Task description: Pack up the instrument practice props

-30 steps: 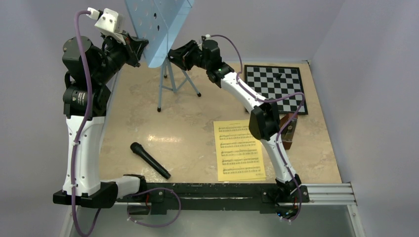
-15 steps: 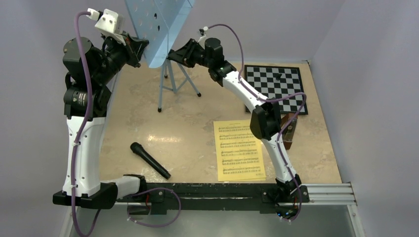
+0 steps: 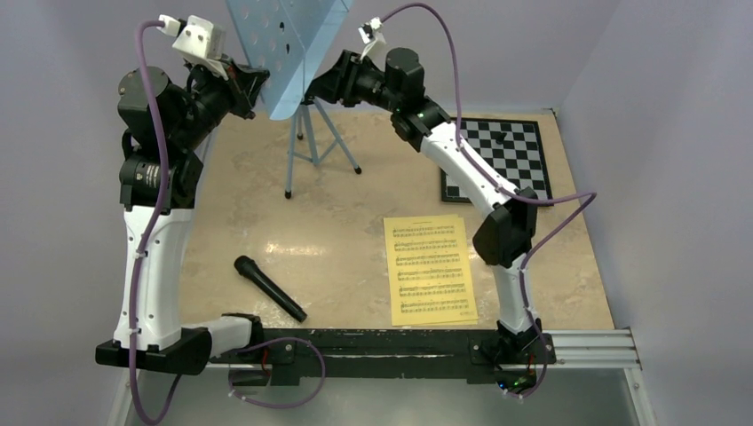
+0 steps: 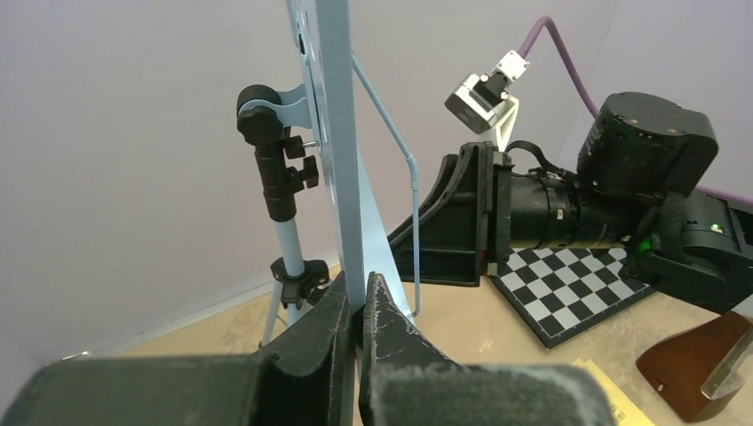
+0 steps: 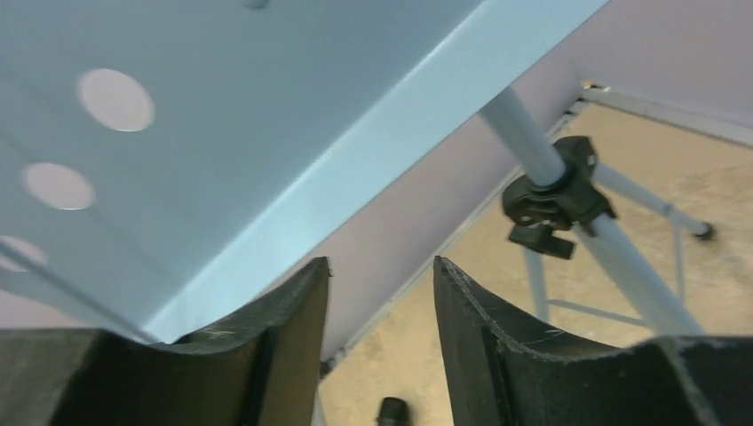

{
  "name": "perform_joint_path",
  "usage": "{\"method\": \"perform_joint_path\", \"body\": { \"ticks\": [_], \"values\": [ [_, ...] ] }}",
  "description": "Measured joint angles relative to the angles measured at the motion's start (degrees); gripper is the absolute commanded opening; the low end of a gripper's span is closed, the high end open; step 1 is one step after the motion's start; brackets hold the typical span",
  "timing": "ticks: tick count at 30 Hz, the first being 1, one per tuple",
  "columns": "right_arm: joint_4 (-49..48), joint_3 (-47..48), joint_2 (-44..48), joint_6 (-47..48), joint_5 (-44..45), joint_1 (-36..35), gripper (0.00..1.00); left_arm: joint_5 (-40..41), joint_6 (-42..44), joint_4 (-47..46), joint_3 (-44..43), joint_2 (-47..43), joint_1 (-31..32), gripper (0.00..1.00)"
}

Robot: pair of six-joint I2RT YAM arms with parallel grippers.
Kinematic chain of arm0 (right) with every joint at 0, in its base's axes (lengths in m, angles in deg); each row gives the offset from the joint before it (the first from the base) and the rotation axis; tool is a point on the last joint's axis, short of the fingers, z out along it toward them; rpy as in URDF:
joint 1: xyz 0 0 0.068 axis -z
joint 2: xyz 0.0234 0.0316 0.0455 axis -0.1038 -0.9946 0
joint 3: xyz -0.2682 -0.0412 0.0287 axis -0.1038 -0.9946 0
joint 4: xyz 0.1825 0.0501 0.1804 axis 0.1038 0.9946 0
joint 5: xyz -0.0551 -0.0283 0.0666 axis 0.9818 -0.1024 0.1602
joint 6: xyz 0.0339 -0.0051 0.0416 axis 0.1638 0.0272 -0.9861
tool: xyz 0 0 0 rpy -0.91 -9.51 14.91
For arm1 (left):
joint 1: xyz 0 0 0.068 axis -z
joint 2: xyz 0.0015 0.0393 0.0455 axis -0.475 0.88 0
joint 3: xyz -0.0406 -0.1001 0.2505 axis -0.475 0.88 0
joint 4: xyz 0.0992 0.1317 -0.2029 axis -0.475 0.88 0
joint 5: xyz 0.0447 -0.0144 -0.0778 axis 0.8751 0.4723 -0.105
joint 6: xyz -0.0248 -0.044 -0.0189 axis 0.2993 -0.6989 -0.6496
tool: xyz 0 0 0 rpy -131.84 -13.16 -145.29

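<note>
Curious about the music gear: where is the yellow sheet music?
Top view: the yellow sheet music lies flat on the table's near right, just left of the right arm, chessboard behind it.

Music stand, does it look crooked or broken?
Yes, a bit crooked. The stand's blue tray hangs at a slant, with the left hand pinching its edge. The right hand is open beside it. Nothing looks broken.

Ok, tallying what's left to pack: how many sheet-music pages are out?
1: a yellow sheet-music page lying flat on the table, nearer than the chessboard, right of the microphone. More pages may be stacked under it.
</note>
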Motion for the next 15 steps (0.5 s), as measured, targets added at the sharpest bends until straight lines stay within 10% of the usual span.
{"method": "perform_joint_path", "body": {
  "ticks": [15],
  "values": [
    [-5.57, -5.7, -10.86, -28.41, -3.74, 0.57, 0.66, 0.04, 0.13, 0.37, -1.36, 1.27, 0.2, 0.0]
  ]
}}
